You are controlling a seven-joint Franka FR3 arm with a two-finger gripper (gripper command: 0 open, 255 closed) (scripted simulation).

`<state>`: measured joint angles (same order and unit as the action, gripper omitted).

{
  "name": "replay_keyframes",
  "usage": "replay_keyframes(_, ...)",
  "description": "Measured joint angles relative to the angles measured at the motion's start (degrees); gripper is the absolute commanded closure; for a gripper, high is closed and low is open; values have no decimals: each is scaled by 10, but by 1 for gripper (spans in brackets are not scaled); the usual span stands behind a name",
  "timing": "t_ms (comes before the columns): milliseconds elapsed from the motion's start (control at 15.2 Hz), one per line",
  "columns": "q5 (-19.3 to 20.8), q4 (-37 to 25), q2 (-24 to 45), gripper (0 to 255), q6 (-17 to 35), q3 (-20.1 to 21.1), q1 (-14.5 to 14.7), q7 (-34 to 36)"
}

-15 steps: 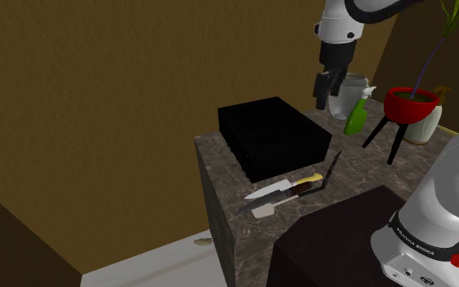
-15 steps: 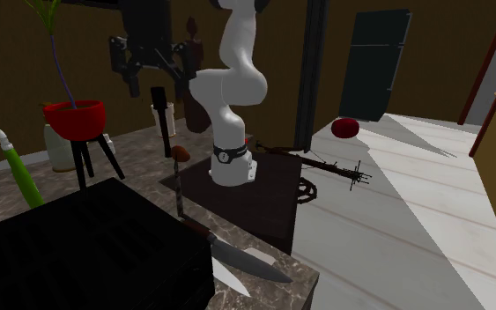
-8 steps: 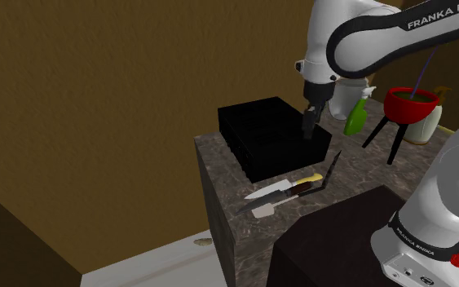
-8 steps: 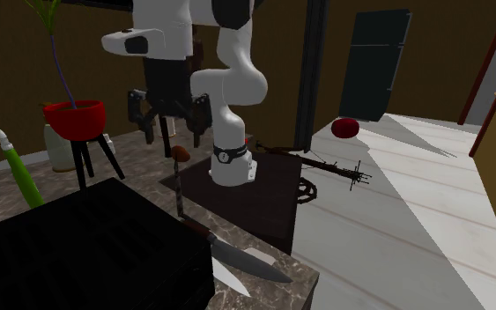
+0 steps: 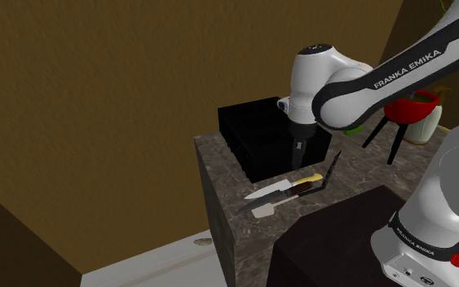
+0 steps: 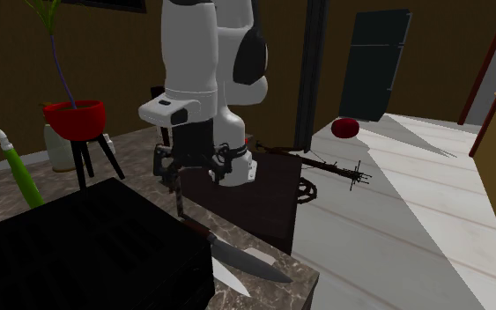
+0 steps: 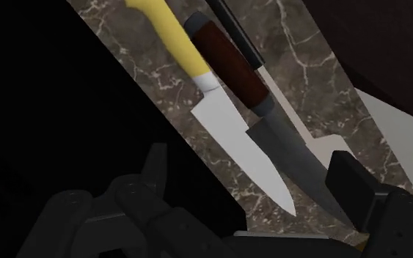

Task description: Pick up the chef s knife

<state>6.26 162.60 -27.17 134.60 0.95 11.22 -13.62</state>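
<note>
Pincer [image 7: 250, 160] gapes wide above chef's knife [image 7: 234, 66] (black box [image 5: 256, 126] alongside, contents unseeable).

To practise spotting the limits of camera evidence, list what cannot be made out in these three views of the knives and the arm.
Yellow-handled knife: handle end cut off by the wrist view's edge.
Black-handled spatula: blade partly under the brown-handled knife, wrist view.
Red pot: partly behind the arm, shoulder view.
Claw: black against the black box, shoulder view; finger gap unreadable there.
</note>
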Motion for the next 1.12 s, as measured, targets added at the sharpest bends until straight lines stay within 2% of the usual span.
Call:
replay_keyframes(462, 34, 28, 154, 0, 190, 20, 21, -23)
replay_keyframes(792, 72, 28, 223, 0, 260, 30, 12, 0)
replay_keyframes(1056, 124, 23, 275, 0, 305, 30, 1, 42)
replay_keyframes(1122, 128, 22, 279, 255, 308, 29, 0, 45)
